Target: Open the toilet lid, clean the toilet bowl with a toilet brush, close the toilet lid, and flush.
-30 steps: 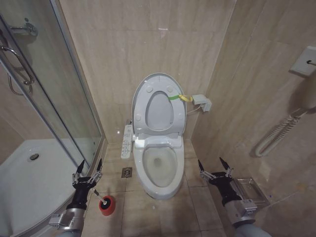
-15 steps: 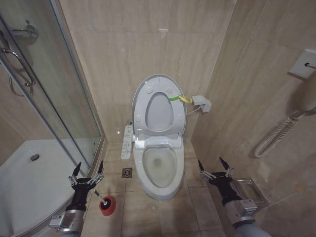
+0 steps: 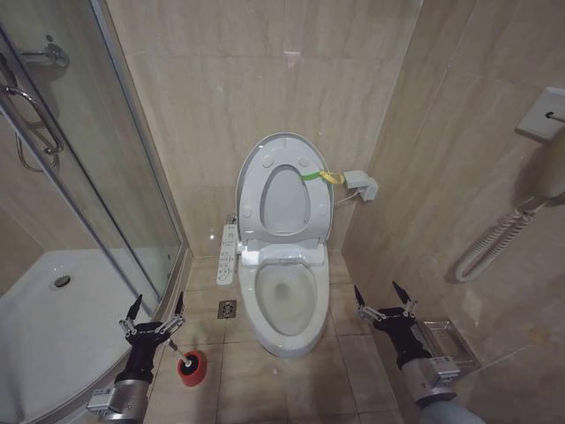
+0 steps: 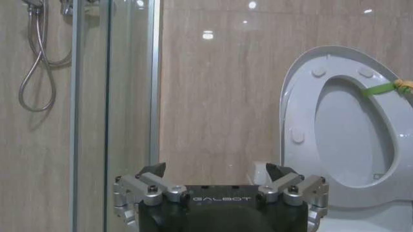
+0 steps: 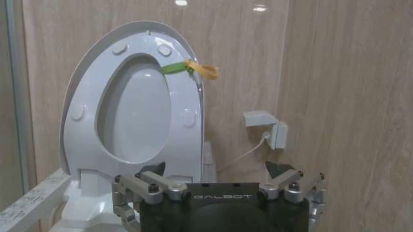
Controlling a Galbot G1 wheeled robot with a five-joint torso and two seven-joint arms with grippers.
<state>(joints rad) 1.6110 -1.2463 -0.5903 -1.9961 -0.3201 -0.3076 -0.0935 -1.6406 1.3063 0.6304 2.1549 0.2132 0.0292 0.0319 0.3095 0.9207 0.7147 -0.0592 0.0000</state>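
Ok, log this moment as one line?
toilet lid raised | left claw open above toilet brush | right claw open, right of toilet bowl

the toilet lid (image 3: 284, 188) and seat stand raised against the back wall, so i have open access from above into the toilet bowl (image 3: 284, 300). on my left, the floor strip between the bowl and the shower tray (image 3: 53, 327) is narrow; the toilet brush (image 3: 189, 365) and the left gripper (image 3: 154, 318), fingers spread, occupy it. on my right, the right gripper (image 3: 385, 302), fingers spread, hangs between the bowl and the side wall, near a wire rack (image 3: 446, 340).
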